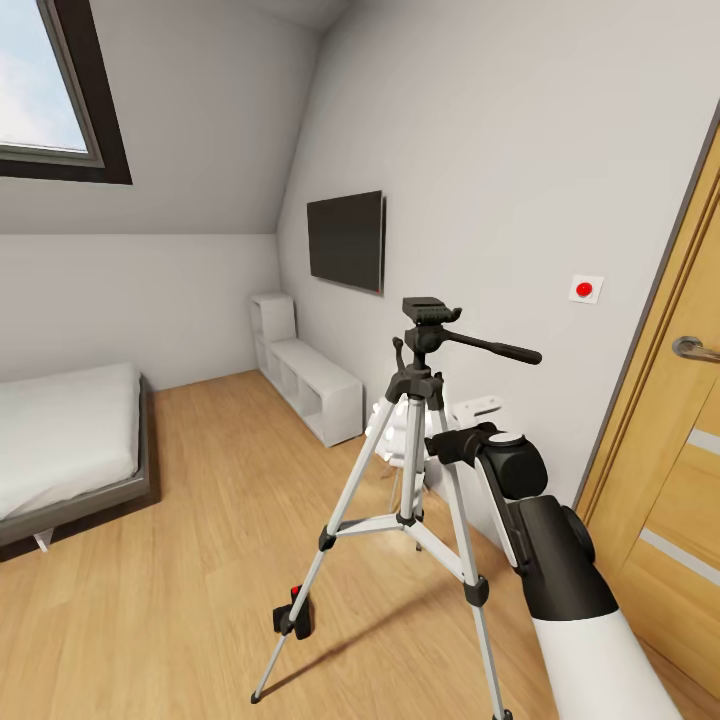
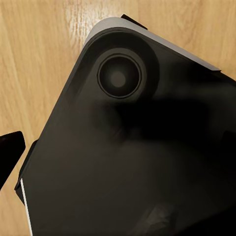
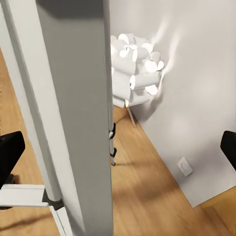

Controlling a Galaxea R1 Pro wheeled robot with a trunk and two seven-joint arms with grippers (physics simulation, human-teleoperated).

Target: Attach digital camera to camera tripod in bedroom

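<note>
Right tool [image 3: 118, 152]: spread wide, nothing held, a leg of the camera tripod [image 1: 415, 440] between its fingers
Left tool: state cannot be told
Digital camera [image 1: 294, 610]: on floor, by tripod's left foot, low-left of right tool

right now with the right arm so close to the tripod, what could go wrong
1. The right gripper sits open around a leg of the camera tripod; a sideways nudge could tip or shift it.
2. The digital camera lies on the wood floor beside a tripod foot, so a sliding leg might knock it.
3. The white petal lamp stands just behind the tripod near the wall; a toppling tripod could hit it.
</note>
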